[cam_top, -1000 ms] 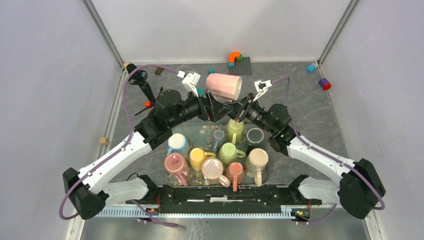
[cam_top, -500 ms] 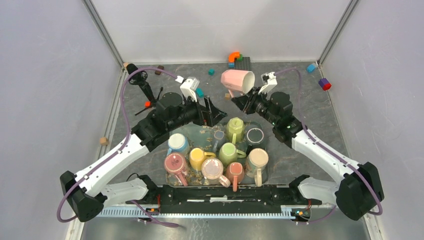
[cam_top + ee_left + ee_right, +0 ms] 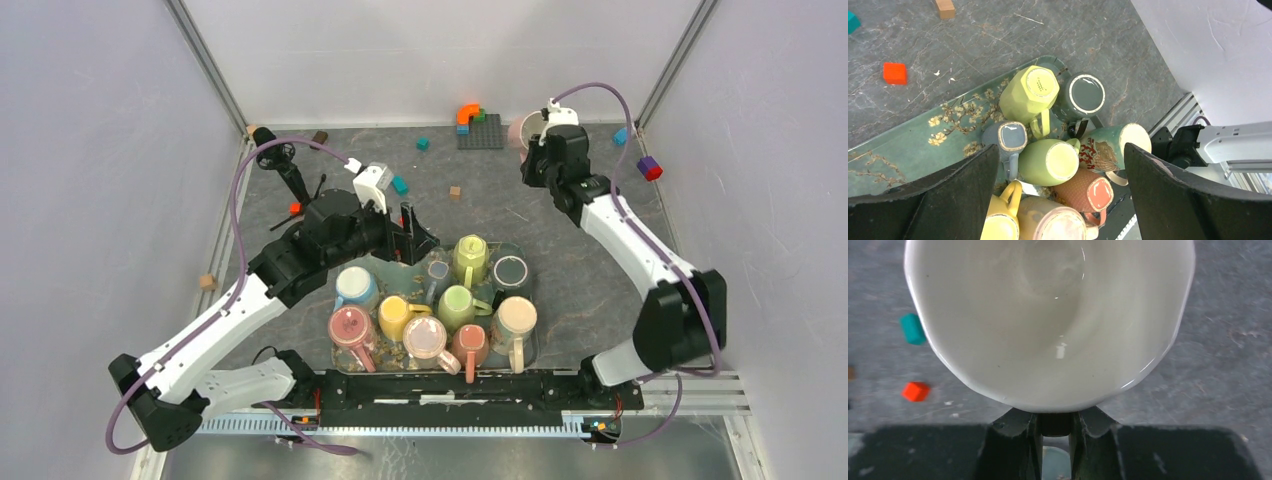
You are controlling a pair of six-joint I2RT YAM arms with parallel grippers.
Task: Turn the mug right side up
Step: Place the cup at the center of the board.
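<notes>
right jaws clamped on handle of pale pink ceramic mug, white inside facing wrist camera, near far edge of grey tabletop. left jaws wide apart over green floral tray.

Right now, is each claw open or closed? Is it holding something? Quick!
Left claw: open, holding nothing.
Right claw: closed on the handle of the mug.
</notes>
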